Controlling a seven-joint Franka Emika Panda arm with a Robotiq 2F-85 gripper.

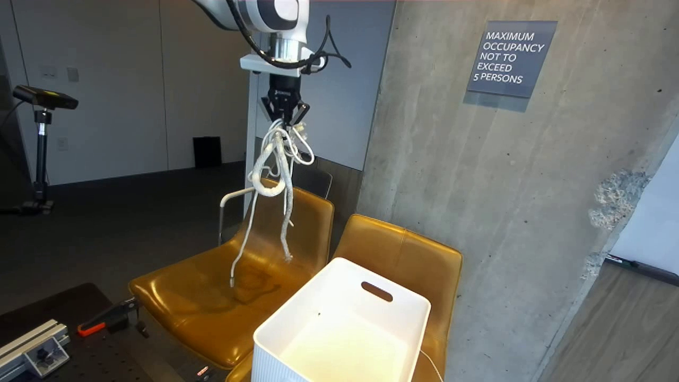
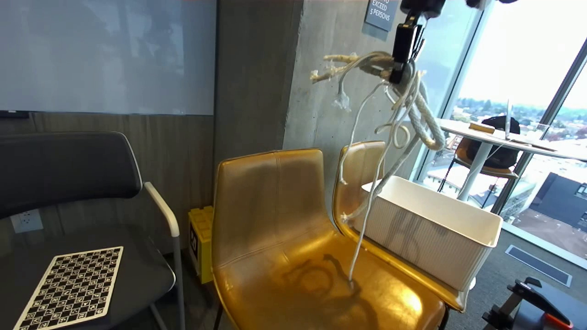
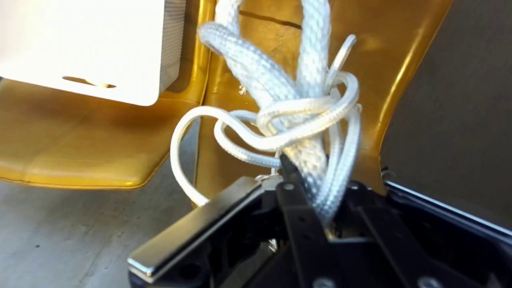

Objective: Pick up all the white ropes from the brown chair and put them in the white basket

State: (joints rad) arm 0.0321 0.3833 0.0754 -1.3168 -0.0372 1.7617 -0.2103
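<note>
Apparently the task is at its carrying step. The brown chair (image 2: 293,252) stands beneath; just beside it, a neighbouring chair (image 1: 403,249) bears the white basket (image 1: 350,329). Over the brown seat hang the white ropes (image 1: 288,193) in one tangled bundle, clenched by the gripper (image 1: 286,126). The next move likely calls for a shift across to the basket, high enough for trailing ends to pass the rim, then a release. In an exterior view the frame cuts off part of the basket; in the wrist view the bundle covers much of the grasp, and the number of ropes cannot be told. Hard to settle, too, is whether the thin white cord (image 1: 432,363) beside the basket counts, and whether the lowest rope end (image 1: 232,281) touches the seat.
</note>
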